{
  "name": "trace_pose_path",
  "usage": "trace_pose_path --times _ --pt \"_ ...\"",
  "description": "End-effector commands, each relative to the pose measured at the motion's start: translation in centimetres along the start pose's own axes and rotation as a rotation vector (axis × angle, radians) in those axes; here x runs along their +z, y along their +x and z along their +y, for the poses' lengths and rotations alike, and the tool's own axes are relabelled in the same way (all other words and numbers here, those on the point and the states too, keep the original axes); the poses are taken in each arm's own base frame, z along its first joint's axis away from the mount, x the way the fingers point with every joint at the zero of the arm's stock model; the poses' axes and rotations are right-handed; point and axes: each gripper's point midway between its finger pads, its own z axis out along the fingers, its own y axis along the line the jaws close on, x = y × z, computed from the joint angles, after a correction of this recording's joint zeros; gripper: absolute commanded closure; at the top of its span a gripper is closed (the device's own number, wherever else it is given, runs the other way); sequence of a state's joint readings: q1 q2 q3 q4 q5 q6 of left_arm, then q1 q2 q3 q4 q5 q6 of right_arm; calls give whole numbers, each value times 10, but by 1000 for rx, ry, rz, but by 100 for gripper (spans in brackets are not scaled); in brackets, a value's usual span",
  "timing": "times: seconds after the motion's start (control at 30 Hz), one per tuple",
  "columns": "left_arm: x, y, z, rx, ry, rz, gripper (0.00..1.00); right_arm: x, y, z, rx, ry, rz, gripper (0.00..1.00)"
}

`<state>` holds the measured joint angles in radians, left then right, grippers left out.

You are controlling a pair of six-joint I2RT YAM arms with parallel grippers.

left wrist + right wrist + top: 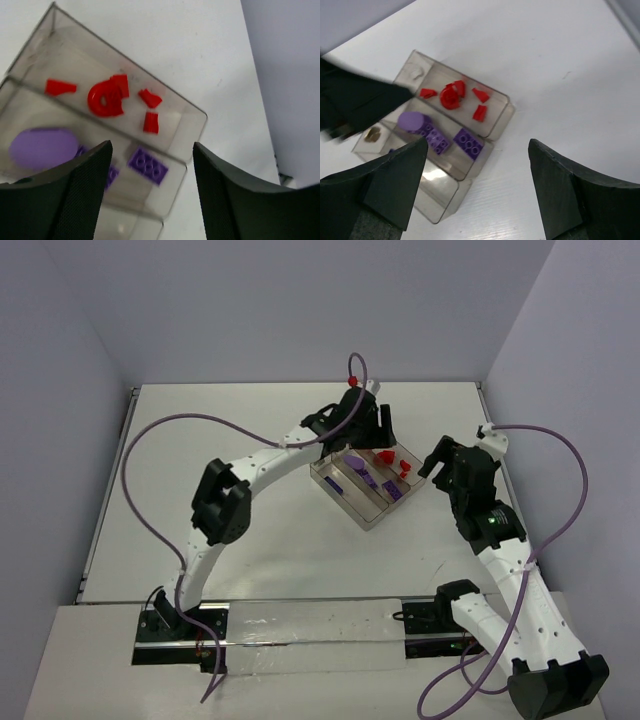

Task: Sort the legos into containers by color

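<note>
**A:** OK, quick, where's the tray?
**B:** Clear plastic rectangular tray (372,524) sits on the white table (250,420), right of centre and turned diagonal. Thin dividers split it into three long compartments.

**A:** Reds?
**B:** Small bright red plastic legos (106,97) are all in the far-right compartment (437,75). There's a round piece with a block touching it, a flat wedge to its left and two little wedges to its right.

**A:** Purples?
**B:** Purple plastic legos (469,143) are in the middle compartment (85,127). I see a round-topped purple cylinder (42,146) and studded flat plates next to it. In the left wrist view, one plate is partly hidden behind a finger.

**A:** Third one?
**B:** Near-left compartment (442,187) looks mostly bare clear floor. The top view has a purple streak around there, but it's too small to tell which compartment it's in.

**A:** Left gripper?
**B:** Left gripper (151,149) hangs over the tray's far end, jaws apart with nothing between them. Its black fingers (75,200) frame the purple plates and the end wall of the tray.

**A:** Right?
**B:** Right gripper (477,145) has its jaws spread wide and holds nothing. In the top view it's just right of the tray, and its camera looks down on all three compartments. I can't tell how high it is off the table.
</note>
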<state>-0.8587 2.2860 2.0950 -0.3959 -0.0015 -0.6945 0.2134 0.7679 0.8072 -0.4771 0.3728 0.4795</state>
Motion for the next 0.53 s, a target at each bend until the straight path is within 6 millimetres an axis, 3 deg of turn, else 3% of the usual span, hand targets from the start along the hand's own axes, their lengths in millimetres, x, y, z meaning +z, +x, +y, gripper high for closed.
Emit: trace_pose_path --times 0.0,0.03,0.1,0.17,0.2,0.23,0.3,0.33,0.4,0.5 --pt "-103 -64 -2 35 -45 -157 11 -4 -26 -24 38 171 -81 10" --pt "-115 -72 0 28 -48 -174 9 -3 -25 -25 36 180 -75 10" --pt "-151 -74 27 8 -109 -182 6 0 -22 -27 30 198 -60 9" --pt "-175 -62 54 1 -175 -182 5 3 -18 -27 28 203 -43 9" --pt "-184 -49 79 -8 -234 -170 4 5 -14 -25 24 199 -30 9" --pt "-199 -60 81 -18 -237 -209 4 6 -13 -25 25 194 -24 9" --pt "-220 -35 117 -23 -295 -188 4 7 -9 -24 26 195 -12 9" --pt "-234 -42 118 -30 -295 -222 4 8 -9 -25 30 197 -12 9" --pt "-257 -20 149 -43 -373 -208 4 7 -8 -25 32 197 -12 9" --pt "-290 -15 173 -76 -450 -246 4 8 -5 -28 29 206 -11 10"
